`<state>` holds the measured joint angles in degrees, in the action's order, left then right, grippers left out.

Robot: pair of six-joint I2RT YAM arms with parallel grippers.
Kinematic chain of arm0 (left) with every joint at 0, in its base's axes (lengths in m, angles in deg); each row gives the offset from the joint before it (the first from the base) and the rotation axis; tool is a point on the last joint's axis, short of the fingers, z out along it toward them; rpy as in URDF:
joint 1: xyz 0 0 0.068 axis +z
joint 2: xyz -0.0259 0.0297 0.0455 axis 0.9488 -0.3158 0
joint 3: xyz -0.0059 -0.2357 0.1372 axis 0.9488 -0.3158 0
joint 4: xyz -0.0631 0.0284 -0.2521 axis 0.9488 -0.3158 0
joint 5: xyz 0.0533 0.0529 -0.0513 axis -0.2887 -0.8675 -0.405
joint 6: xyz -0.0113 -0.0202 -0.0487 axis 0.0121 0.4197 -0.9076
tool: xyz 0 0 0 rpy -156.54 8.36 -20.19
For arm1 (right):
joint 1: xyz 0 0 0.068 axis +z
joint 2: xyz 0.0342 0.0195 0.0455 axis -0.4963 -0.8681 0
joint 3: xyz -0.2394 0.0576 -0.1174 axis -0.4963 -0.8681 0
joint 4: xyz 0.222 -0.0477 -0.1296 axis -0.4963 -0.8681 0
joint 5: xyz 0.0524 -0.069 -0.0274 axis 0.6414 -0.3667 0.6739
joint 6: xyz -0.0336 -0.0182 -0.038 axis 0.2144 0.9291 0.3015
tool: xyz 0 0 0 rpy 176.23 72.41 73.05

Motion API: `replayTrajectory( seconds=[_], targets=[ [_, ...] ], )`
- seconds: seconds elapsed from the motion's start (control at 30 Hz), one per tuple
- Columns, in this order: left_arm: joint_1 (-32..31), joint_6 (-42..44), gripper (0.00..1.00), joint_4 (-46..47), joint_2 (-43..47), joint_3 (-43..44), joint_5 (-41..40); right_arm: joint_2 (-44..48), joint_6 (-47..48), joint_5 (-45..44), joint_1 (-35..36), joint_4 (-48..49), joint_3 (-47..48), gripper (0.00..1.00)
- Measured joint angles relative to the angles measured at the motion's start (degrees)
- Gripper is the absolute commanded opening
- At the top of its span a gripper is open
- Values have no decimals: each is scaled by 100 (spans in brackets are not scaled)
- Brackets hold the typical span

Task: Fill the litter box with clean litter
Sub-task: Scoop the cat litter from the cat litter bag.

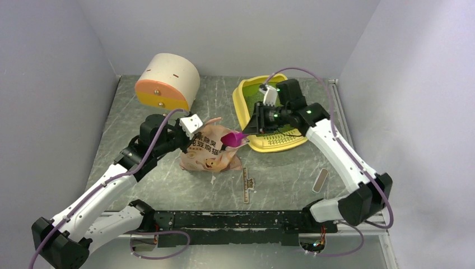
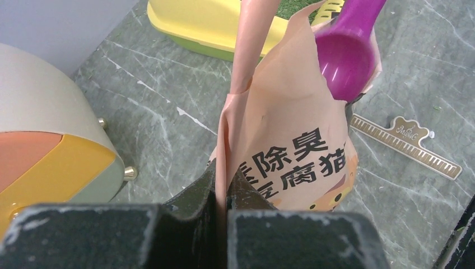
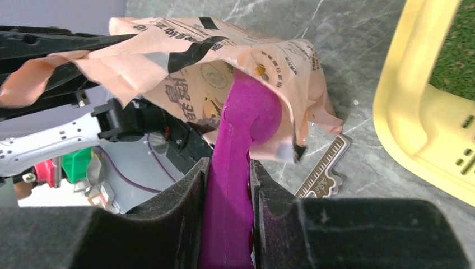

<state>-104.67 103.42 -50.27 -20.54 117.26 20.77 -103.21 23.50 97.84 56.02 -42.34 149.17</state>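
Left wrist: L pincer (image 2: 221, 193) pinched on bag (image 2: 291, 129) edge so mouth stands open. R pincer (image 3: 227, 174) clamps scoop (image 3: 249, 120) handle, bowl at mouth.

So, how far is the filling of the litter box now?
Done: some greenish litter already lies in the litter box. In hand: the left end effector pinches the bag edge open, and the right end effector holds the magenta scoop at the bag mouth. Left: more scoops to carry over, probably.
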Motion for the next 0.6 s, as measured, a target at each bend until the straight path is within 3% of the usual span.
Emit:
replayTrajectory(
  seconds=[0.2, 0.4, 0.6],
  targets=[
    [0, -11, 5, 0, -28, -2, 90, -835, -118, -542, 761, 260, 92, 0],
    [0, -70, 5, 94, -24, -79, 101, -1314, -487, -1639, 1292, 446, 59, 0],
    [0, -72, 5, 151, -118, -107, 94, -1311, -1003, -1703, 1370, 1353, -597, 0]
  ],
)
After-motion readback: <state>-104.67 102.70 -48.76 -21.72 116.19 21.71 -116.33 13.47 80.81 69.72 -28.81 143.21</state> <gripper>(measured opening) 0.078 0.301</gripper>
